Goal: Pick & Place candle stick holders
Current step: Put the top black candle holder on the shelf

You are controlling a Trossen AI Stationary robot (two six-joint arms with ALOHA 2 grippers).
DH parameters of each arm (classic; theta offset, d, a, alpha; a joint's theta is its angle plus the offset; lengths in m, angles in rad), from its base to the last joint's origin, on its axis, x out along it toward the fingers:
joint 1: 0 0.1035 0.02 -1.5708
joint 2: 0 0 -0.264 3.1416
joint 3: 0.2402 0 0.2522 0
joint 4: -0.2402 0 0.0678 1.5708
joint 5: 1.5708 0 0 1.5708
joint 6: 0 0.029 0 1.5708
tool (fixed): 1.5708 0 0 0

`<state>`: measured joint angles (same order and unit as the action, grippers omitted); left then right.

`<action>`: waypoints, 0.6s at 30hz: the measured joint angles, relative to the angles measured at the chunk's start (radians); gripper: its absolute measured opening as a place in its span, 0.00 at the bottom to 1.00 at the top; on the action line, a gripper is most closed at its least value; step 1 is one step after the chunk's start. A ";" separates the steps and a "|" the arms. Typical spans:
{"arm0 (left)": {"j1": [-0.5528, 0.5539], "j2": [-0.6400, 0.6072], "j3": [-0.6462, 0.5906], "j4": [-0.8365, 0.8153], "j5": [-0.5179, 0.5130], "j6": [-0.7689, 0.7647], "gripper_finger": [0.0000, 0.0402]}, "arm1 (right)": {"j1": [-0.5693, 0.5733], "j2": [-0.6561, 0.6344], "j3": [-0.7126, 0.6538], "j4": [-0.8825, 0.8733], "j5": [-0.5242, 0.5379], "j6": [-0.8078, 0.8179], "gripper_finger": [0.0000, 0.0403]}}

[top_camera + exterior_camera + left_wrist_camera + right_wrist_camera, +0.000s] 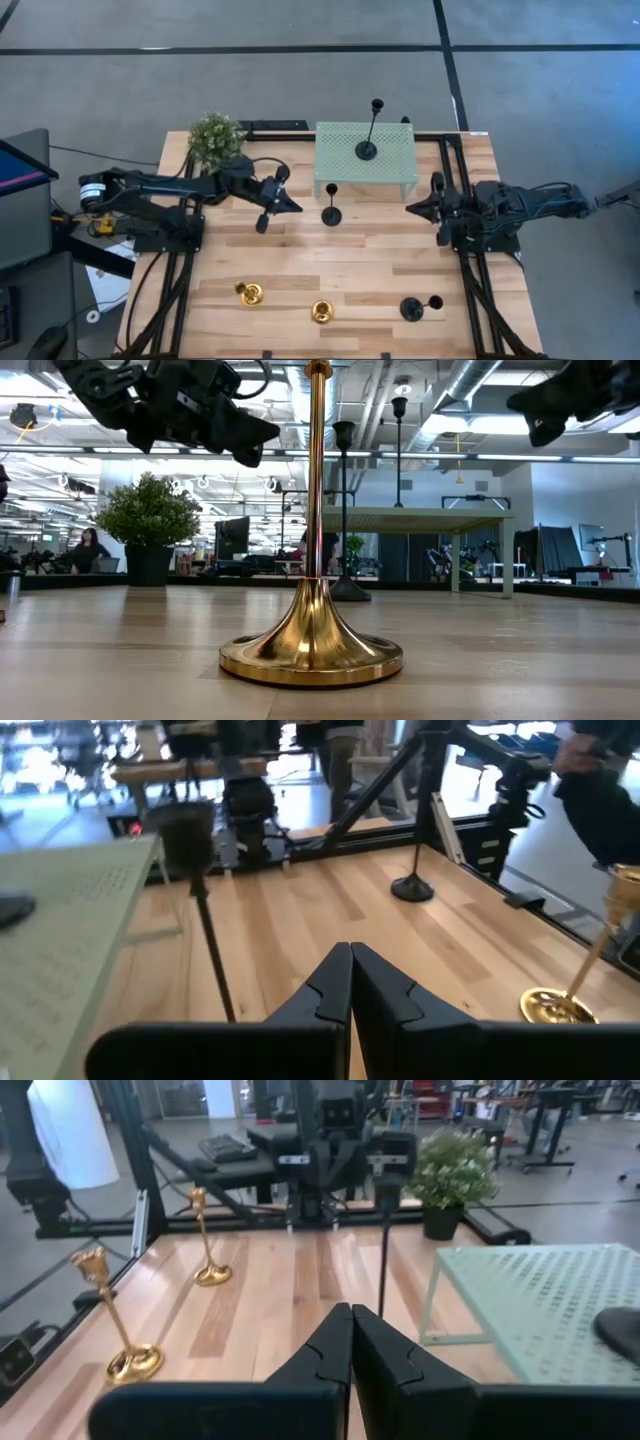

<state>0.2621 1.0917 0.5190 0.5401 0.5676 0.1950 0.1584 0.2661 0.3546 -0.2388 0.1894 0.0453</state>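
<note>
Since one black candle stick holder (368, 140) is already set on the pale green mesh stand (400, 170), the stand is judged the drop place. The left pincer (268, 207), clenched and empty, is held just beside another black holder (331, 212) on the bench (300, 270); the right pincer (428, 205) is clenched beyond the stand.

Bench (380, 270) is carrying 5 holders: 3 black — on stand (367, 150), mid-bench (331, 214), near right edge (412, 308); 2 gold (249, 293) (321, 313). Also sitting there: 1 plant (216, 138), 1 mesh stand (340, 165). 2 arms.
</note>
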 joint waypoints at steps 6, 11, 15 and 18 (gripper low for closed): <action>-0.022 0.048 0.000 0.020 -0.051 -0.073 0.02 | 0.014 0.000 -0.003 0.004 0.000 -0.026 0.00; -0.051 0.080 0.000 0.103 -0.051 -0.071 0.02 | 0.014 0.000 -0.003 0.017 0.000 -0.029 0.00; -0.068 0.107 0.000 0.158 -0.051 -0.019 0.03 | 0.014 0.000 -0.003 0.017 0.000 -0.029 0.00; -0.077 0.130 0.001 0.169 -0.051 0.014 0.06 | 0.014 0.000 -0.003 0.016 0.000 -0.029 0.00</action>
<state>0.1847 1.2219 0.5198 0.7096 0.5167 0.2092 0.1722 0.2661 0.3514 -0.2230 0.1890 0.0162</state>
